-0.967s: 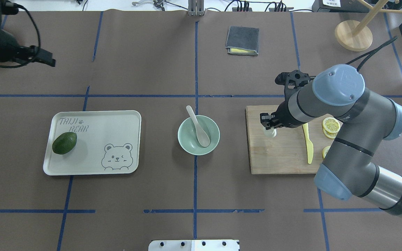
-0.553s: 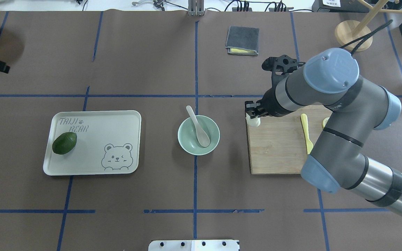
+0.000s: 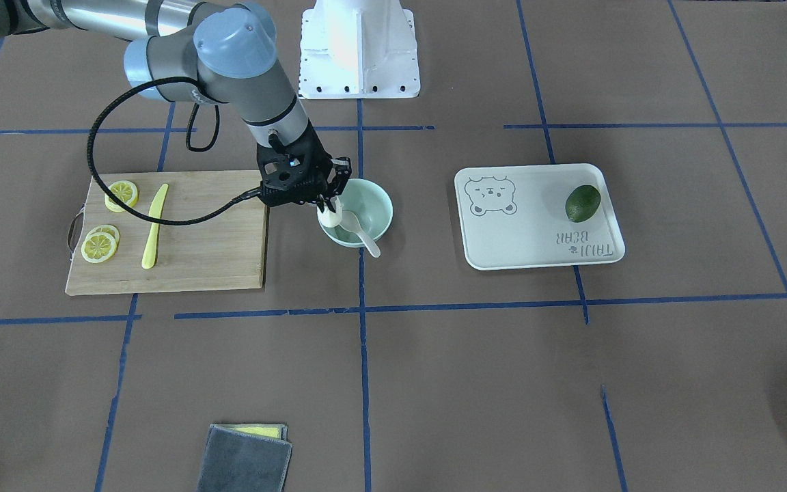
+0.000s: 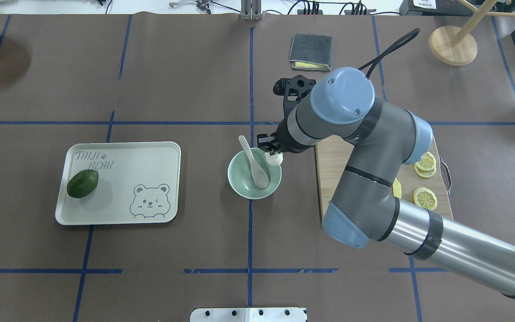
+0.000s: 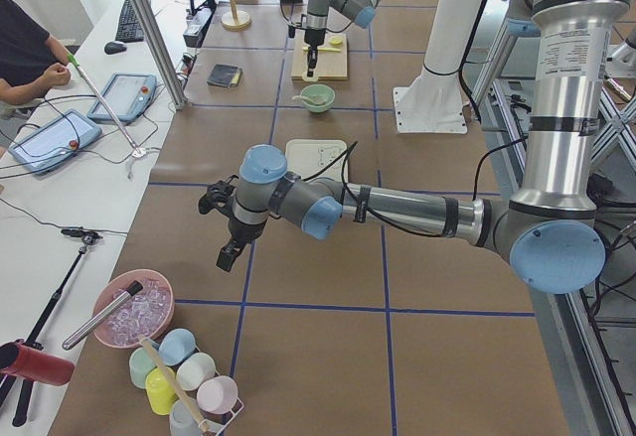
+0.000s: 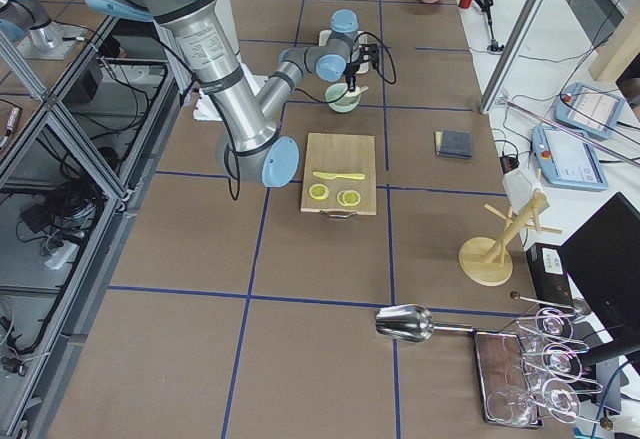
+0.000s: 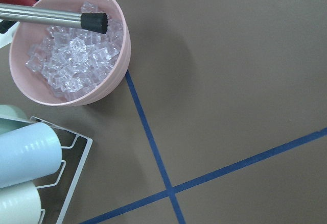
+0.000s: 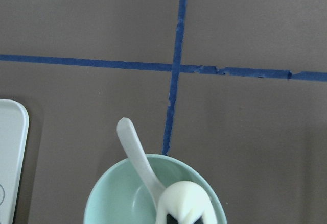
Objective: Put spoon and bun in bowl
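The right gripper [image 4: 272, 153] pinches the bun [image 4: 275, 159] between narrowed fingers over the bowl [image 4: 238, 187], on its rim towards the counter's right edge. From the wrist view the bun seems to hang above the rim rather than rest on it, though that is hard to judge. The spoon [image 4: 254, 162] lies in the bowl, scoop down, handle sticking out over the rim towards the far edge. The bowl sits mid-counter with bare surface all round it. The tray [image 4: 150, 161] is well apart towards the left edge, the board [image 3: 209, 232] near on the right.

The left gripper [image 5: 228, 256] hangs near the far left corner, beside the pink ice bowl [image 7: 115, 76]. Its fingers stand wide open.

A second ago the right gripper was closed on the bun on the board. It has since carried it across the board's left edge to the bowl. The left arm has left the overhead view.
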You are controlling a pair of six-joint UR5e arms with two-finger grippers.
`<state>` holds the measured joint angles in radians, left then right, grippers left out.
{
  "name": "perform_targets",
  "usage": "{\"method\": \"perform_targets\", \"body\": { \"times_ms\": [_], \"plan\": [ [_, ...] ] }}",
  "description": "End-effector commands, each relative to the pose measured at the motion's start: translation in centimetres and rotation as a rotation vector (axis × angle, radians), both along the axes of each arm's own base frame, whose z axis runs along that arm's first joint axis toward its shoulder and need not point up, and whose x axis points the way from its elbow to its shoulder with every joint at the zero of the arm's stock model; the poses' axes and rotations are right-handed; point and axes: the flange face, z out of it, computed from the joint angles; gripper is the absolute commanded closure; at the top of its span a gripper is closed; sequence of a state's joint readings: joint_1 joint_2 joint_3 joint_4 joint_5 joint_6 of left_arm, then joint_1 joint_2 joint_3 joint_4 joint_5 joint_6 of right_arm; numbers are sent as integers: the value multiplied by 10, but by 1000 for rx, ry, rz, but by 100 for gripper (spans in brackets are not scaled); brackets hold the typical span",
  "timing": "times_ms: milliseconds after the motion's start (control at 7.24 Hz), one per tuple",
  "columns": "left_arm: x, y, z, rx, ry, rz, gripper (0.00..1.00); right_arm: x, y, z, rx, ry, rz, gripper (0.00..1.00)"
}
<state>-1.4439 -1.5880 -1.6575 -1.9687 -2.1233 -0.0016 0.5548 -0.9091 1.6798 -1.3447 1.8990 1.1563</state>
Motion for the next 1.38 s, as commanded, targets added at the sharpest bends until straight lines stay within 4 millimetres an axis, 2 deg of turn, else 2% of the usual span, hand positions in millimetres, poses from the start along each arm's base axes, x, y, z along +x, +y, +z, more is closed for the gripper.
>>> {"method": "perform_targets", "body": {
  "times_ms": [0,138,276,691,1106,1244],
  "plan": [
    [-47,5,8,17,-40,-10,0,-40,16,-17,-3,7,12,100],
    [-62,7,12,7,-69,17,0,-40,16,-18,-22,4,24,43],
    [-67,8,12,9,-73,16,0,-39,15,-18,-24,4,27,2],
    [-72,10,19,-5,-75,7,0,-37,14,-22,-20,-6,30,1],
    [-102,16,72,-61,-99,23,0,-16,-1,-27,-13,-18,55,1],
    [-110,21,88,-93,-89,13,0,7,-6,-19,-16,-18,60,1]
  ]
}}
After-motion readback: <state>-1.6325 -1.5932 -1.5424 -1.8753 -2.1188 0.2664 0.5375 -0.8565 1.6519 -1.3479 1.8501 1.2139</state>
